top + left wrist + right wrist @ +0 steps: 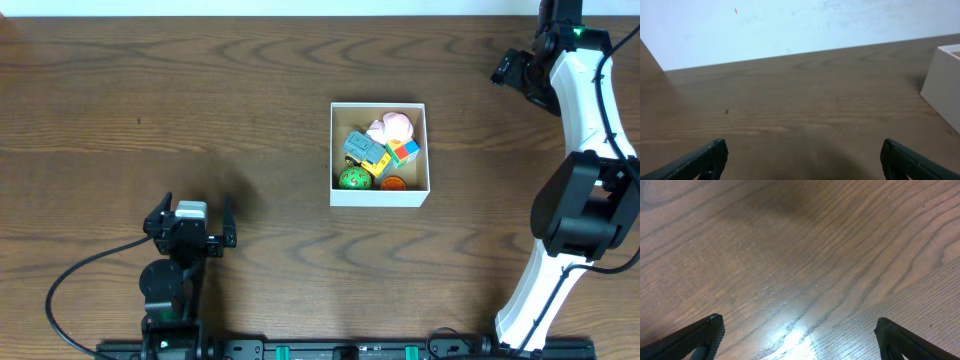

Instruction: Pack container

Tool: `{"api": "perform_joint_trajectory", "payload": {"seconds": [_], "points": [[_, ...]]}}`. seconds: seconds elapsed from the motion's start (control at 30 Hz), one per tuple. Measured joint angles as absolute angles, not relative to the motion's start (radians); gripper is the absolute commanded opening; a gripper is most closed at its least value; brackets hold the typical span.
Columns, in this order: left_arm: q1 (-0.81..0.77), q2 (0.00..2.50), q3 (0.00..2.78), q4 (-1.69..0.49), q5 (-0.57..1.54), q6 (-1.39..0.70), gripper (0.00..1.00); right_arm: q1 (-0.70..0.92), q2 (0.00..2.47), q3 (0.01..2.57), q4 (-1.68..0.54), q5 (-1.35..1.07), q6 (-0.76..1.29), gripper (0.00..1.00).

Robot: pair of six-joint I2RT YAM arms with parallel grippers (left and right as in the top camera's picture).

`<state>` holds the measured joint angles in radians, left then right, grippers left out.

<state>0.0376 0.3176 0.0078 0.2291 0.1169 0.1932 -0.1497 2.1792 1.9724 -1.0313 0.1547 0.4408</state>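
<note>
Down-left of the box (379, 196), well apart, hangs the left gripper (196, 205); up-right, the right gripper (512, 68) — both wide open, empty. Toys (378, 152) already inside; a careless reach could clip its wall, shoving it.

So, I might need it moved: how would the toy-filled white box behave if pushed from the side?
The container likely slides flat rather than tipping, being shallow and wide. Its thin cardboard walls may flex. The loose toys could shift inside.

Even bright light; glare patch on table (790, 332); left wrist view soft.
</note>
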Motion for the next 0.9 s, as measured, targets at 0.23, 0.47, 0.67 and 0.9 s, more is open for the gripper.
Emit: {"api": "perform_joint_trajectory", "payload": {"seconds": [0.23,0.47,0.67,0.9], "points": [[0.038,0.196,0.007,0.072,0.117,0.200,0.98,-0.150,2.179,1.972,-1.031,0.155,0.441,0.99],[0.038,0.086,0.012,-0.012,0.105,0.204,0.98,-0.150,2.179,1.972,-1.031,0.155,0.441,0.99],[0.038,0.014,0.017,-0.021,0.097,0.207,0.98,-0.150,2.179,1.972,-1.031,0.155,0.441,0.99],[0.038,0.011,0.017,-0.022,0.097,0.207,0.98,-0.150,2.179,1.972,-1.031,0.155,0.441,0.99]]}}
